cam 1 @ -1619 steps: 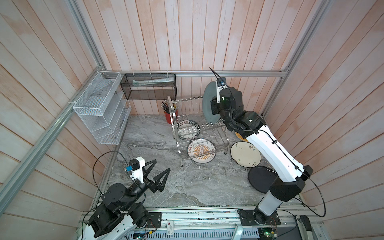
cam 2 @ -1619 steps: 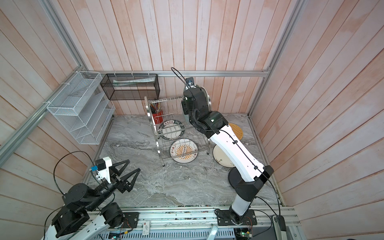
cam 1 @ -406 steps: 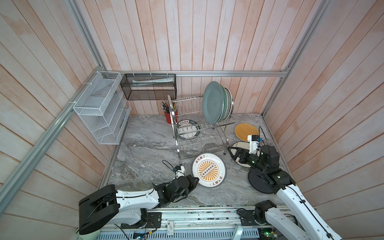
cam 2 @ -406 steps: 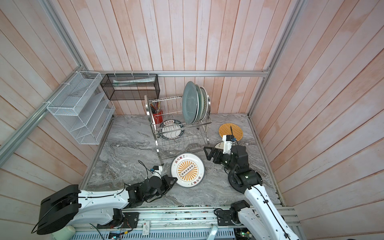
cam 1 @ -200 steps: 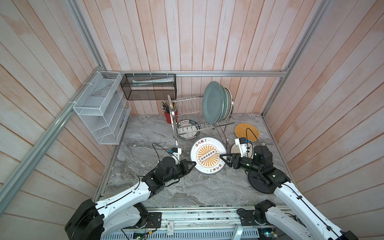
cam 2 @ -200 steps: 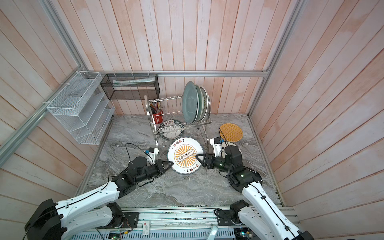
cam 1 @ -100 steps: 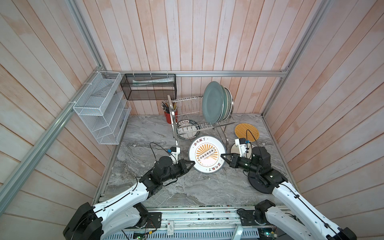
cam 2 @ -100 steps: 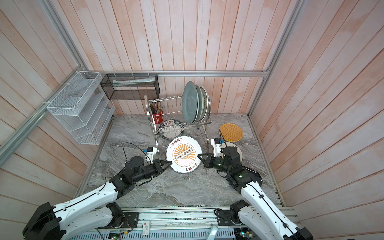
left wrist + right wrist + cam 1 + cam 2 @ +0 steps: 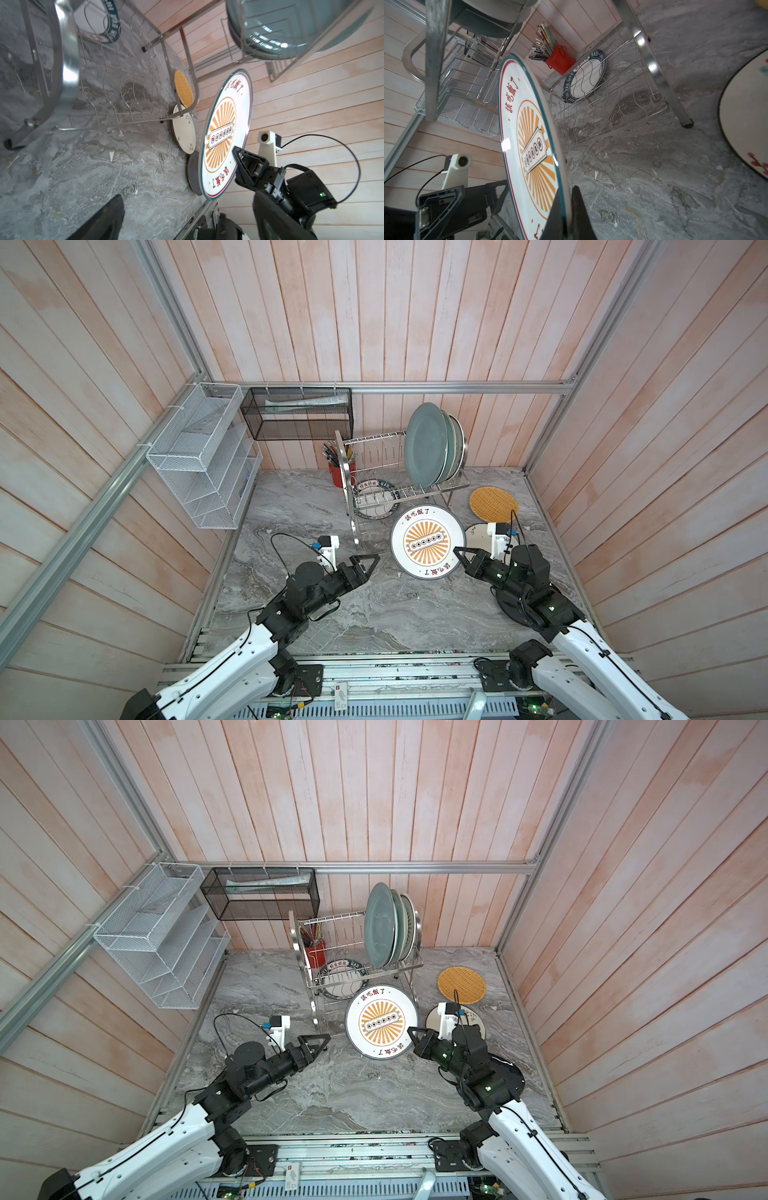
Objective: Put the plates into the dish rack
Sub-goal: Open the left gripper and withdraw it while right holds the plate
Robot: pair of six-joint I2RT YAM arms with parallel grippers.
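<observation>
Orange-sunburst plate [image 9: 427,541], rim pinched by outstretched right end effector [image 9: 456,550] (left end effector [image 9: 371,565] spread)

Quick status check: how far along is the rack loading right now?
Done: several plates stand upright in the upper tier of the rack. In hand: the right pincer is shut on the rim of the sunburst plate; the left pincer is open, clear of it. Left: the green-rimmed plate, floral plate, black plate and woven disc lie on the table.
</observation>
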